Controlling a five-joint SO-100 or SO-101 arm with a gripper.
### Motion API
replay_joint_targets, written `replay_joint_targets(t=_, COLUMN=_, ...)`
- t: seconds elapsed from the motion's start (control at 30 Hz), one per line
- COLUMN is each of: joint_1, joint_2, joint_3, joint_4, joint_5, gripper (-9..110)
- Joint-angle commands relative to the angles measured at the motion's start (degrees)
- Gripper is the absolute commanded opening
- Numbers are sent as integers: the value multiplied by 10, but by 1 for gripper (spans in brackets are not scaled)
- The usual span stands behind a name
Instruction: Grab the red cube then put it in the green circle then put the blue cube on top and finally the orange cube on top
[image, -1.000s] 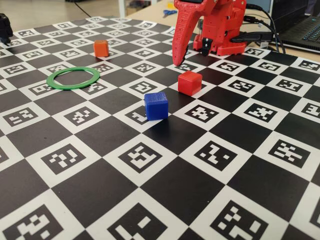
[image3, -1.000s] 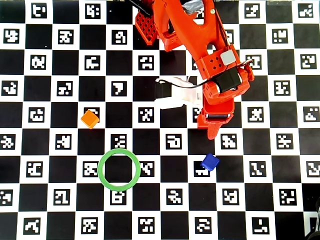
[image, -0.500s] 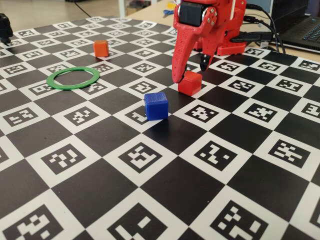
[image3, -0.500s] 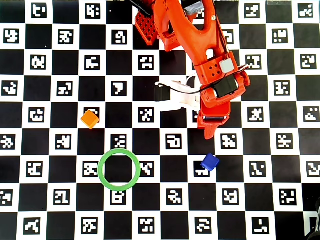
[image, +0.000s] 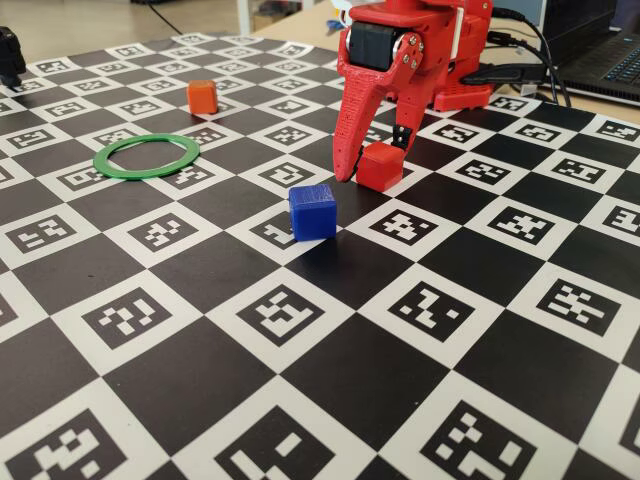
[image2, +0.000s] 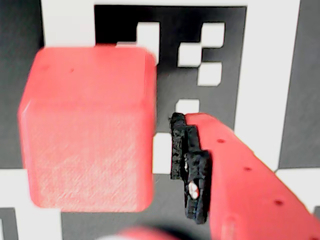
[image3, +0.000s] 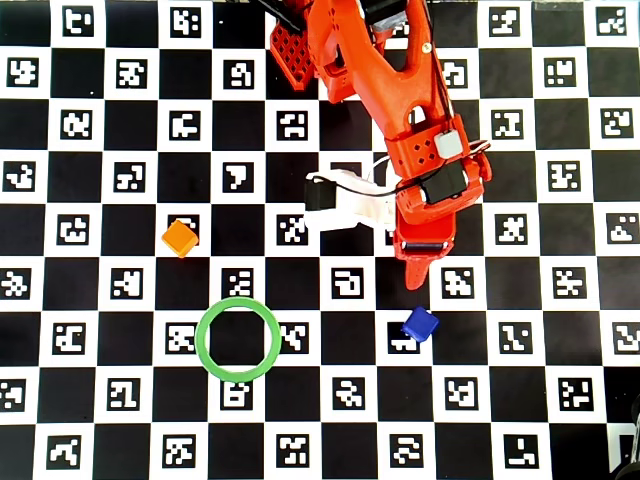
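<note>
1. Tool (image: 372, 168) is down at table level w/ fingers apart, straddling the red cube (image: 380, 165); long red finger (image: 347, 135) on the cube's left in the fixed view, dark-tipped one (image: 402, 136) behind its right top edge.
2. Wrist view: red cube (image2: 87, 127) fills the left half, sitting on the table; black-padded finger (image2: 192, 167) is just beside its right face w/ a thin gap, so I read no clamp yet.
3. Overhead view: the arm (image3: 405, 110) covers the red cube, can't see it there; finger tip (image3: 418, 272) points down-frame, near the blue cube (image3: 420, 324) but apart.
4. Blue cube (image: 312, 211) sits on the table just in front-left of the red one in the fixed view, not touching.
5. Green circle (image: 147, 156) lies flat, nothing inside; in the overhead view green circle (image3: 238, 338) is well left of the blue cube.
6. Orange cube (image: 202, 96) is beyond the ring in the fixed view; overhead, orange cube (image3: 180, 238) is up-left of the ring, apart.
7. Table (image: 300, 400) is a black/white checker mat w/ printed markers.
</note>
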Motion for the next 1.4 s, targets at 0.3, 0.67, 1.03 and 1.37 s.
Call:
replay_joint_targets(t=0.3, joint_1=8, joint_2=-3, joint_3=13, joint_4=-36, joint_5=-7, gripper=39)
replay_joint_targets(t=0.67, joint_1=5, joint_2=-7, joint_3=13, joint_4=-45, joint_5=-14, gripper=22)
replay_joint_targets(t=1.03, joint_1=6, joint_2=-9, joint_3=12, joint_4=-62, joint_5=-48, gripper=15)
replay_joint_targets(t=1.37, joint_1=18, joint_2=25, joint_3=-20, joint_4=2, joint_5=-97, gripper=9)
